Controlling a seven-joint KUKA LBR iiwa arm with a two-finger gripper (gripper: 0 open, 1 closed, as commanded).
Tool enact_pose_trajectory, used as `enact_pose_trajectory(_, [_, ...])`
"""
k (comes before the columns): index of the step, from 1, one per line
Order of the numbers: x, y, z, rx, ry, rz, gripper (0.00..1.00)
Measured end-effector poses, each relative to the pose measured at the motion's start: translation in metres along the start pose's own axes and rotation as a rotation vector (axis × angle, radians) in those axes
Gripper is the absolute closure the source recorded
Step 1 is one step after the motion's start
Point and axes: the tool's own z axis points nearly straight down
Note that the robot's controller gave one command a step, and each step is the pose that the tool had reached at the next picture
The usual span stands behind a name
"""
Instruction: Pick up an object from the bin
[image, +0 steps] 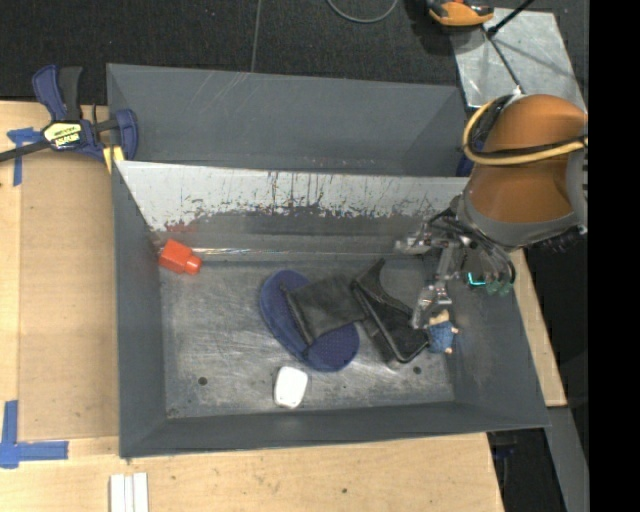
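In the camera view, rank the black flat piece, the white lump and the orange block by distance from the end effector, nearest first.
1. Black flat piece, just left of the end effector.
2. White lump, front middle of the bin.
3. Orange block, far left, at the back.

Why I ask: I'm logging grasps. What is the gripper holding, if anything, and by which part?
It cannot be told. The gripper, a small blue piece at its tip, is low beside a black flat object; a grip isn't clear.
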Motion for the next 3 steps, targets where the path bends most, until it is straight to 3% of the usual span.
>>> enact_pose_trajectory(1, [0.003,0.019,0.056,0.001,-0.014,0.201,0.0])
enact_pose_trajectory(2, [0.006,0.019,0.06,0.001,-0.002,0.201,1.0])
enact_pose_trajectory(3, [0.03,0.063,-0.056,-0.002,-0.006,0.196,1.0])
